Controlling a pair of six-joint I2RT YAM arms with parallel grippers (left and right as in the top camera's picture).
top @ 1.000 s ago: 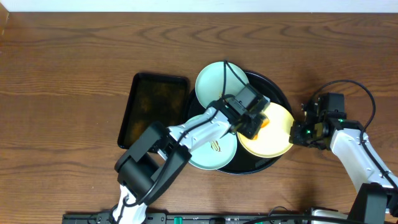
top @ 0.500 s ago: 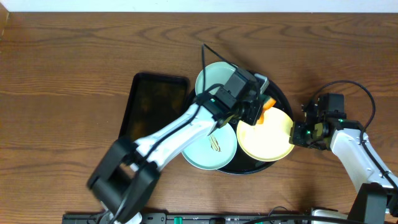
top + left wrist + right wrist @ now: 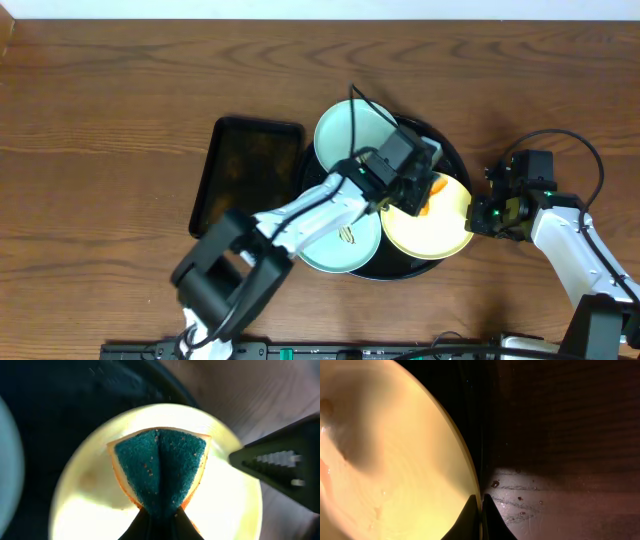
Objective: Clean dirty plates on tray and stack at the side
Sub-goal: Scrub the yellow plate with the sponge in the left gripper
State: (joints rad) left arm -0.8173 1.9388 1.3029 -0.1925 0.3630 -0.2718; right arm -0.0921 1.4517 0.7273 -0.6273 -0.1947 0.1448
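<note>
The round black tray [image 3: 452, 160] holds three plates. The pale yellow plate [image 3: 440, 228] lies at its right, a mint-green plate [image 3: 345, 130] at the back left, another mint-green plate [image 3: 340, 245] with a brown smear at the front left. My left gripper [image 3: 418, 195] is shut on a sponge [image 3: 160, 467], teal with orange edges, held above the yellow plate [image 3: 220, 510]. My right gripper [image 3: 481, 510] is shut on the yellow plate's right rim [image 3: 395, 460]; it also shows overhead [image 3: 478, 215].
A smaller rectangular black tray [image 3: 245, 175] lies left of the round tray. Small dark crumbs and wet streaks [image 3: 520, 497] mark the wooden table [image 3: 120, 110] beside the right gripper. The right arm's cable loops over the table at the right.
My left gripper with the sponge rose a little over the yellow plate. The right gripper has held still on the rim.
</note>
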